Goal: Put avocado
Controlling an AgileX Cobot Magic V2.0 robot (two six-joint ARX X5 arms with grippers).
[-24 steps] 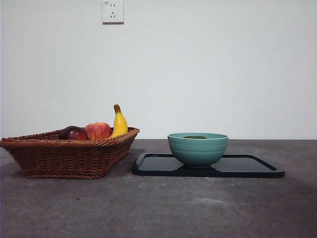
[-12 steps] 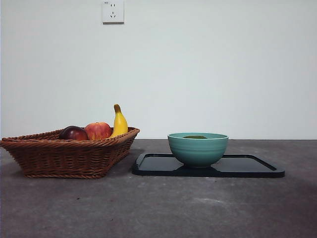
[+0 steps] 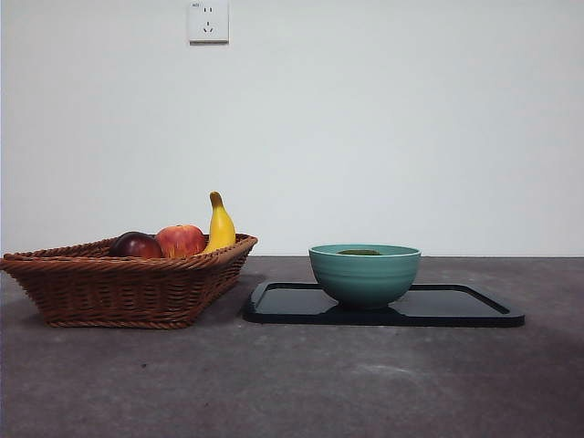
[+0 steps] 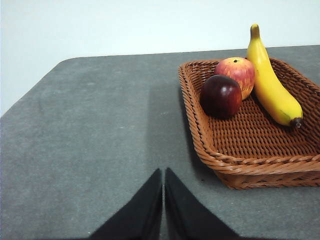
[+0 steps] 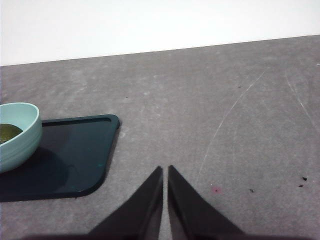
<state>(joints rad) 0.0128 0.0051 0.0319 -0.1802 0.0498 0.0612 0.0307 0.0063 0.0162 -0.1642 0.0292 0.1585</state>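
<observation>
Left end effector (image 4: 163, 172) clenched on nothing, jaws pressed tip to tip above bare grey counter (image 4: 90, 135), well apart from the wicker basket (image 4: 240, 165) lying out at about 2 o'clock from the tips. Inside that basket, held a dark purple-red fruit (image 4: 221, 96) touching a red apple (image 4: 237, 73) just beyond it, with a yellow banana (image 4: 270, 82) lying lengthwise beside both. Right end effector (image 5: 165, 174) likewise clenched and empty, poised over open counter, with the black tray (image 5: 75, 155) out at about 10 o'clock from its tips and the teal bowl (image 5: 20, 135) standing on the tray's far part. Avocado (image 5: 9, 132) sat inside the bowl, only a dull green sliver showing past the rim. From the front, neither arm in sight; basket (image 3: 128, 283) at 9 o'clock of the bowl (image 3: 365, 274), tray (image 3: 456, 306) flat beneath the bowl and just beside the basket's near corner, avocado (image 3: 359, 252) barely peeking over the rim as a dark green edge. Banana (image 3: 219, 228) stood tilted against the basket's wall, apple (image 3: 180, 240) and dark fruit (image 3: 135, 245) side by side next to it. White wall outlet (image 3: 208, 21) high at 11 o'clock.
</observation>
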